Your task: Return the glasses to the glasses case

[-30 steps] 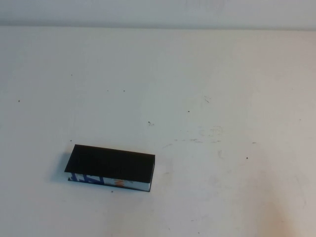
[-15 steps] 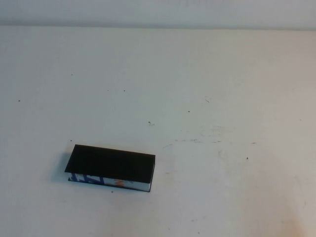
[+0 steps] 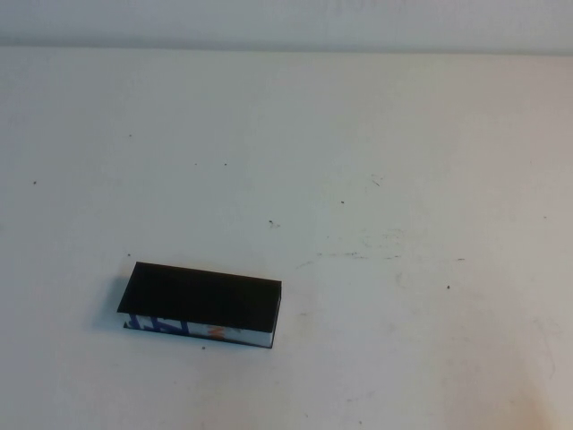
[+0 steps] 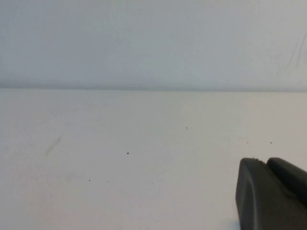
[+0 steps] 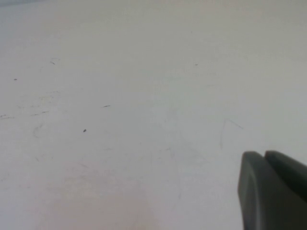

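A: How far along is this? On the white table [image 3: 376, 134] I see only the glasses case [image 3: 202, 297], lying shut at about seven o'clock from the table's middle. No glasses show in any view.

B: Then either they are already inside or out of sight; I cannot tell which. The lid is down, so my guess is little is left.

A: And the arms?

B: Neither shows from above. Each wrist view catches just a dark, rounded finger end: the left gripper [image 4: 271, 194] and the right gripper [image 5: 273, 189], both over bare table, holding nothing visible. How wide they stand, I cannot tell.

A: The case itself?

B: Flat, matte black, box-shaped, with a blue, white and orange printed strip along its near long edge. The tabletop is scuffed and speckled.
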